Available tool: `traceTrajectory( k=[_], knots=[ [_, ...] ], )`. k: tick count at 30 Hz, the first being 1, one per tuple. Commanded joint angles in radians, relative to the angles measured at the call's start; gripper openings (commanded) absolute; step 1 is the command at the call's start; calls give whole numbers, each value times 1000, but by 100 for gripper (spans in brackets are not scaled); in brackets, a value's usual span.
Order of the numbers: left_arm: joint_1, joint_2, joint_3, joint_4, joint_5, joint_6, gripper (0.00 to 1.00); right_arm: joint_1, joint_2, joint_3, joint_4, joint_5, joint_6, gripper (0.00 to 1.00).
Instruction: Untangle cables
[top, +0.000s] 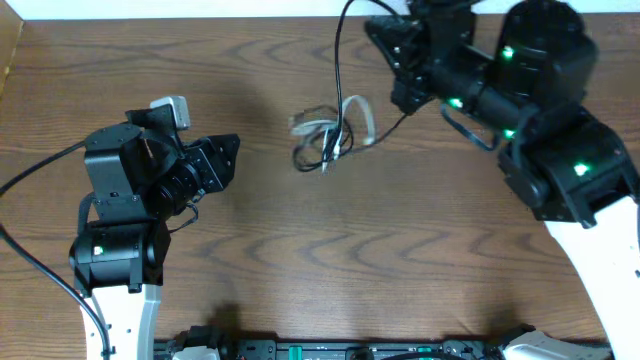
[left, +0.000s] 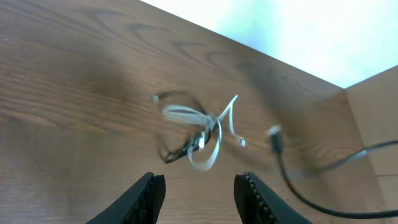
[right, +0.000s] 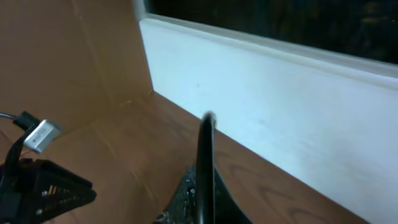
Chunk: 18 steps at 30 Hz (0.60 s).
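The wooden table (top: 300, 270) is where the biggest risk lies: the whole tangle (top: 325, 138), in the upper middle of the overhead frame, may be dragged along as one lump. The cause would be the right gripper (right: 202, 186), at the upper right of that frame. It is fully closed on the black cable (right: 205, 143), which stands up between its fingers. If this arm pulls while nothing holds the other side, I judge the knot may tighten instead of opening, or the thin cord may slip out of the jaws.

The left gripper (left: 199, 199) hangs left of the tangle, well apart from it. Its jaws are partly open and empty, so it gives no counter-hold yet.

A white wall (right: 280, 81) stands close in front of the right arm and may limit the room for pulling forward.

The white cable (top: 356, 112) loops through the black one; the exact crossings are too small to read. A small plug (left: 274, 131), right of the knot in the left wrist view, is blurred; it could catch in a loop.
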Motion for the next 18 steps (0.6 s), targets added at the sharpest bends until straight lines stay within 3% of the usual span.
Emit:
traceTrajectory(
  k=[1,5,10,18],
  knots=[
    [5,0,6,6,142,45,42,-27,5,0,-23,5,-15,1],
    [-26,4,6,24,350,179,43,-26,8,0,-40,-21,-15,1],
    [-59,33,5,23,350,264,49,-44,-14,0,-23,13,-42,1],
    [-59,139,5,23,345,269,49,-118,-187,0,82,-6,-73,1]
  ],
)
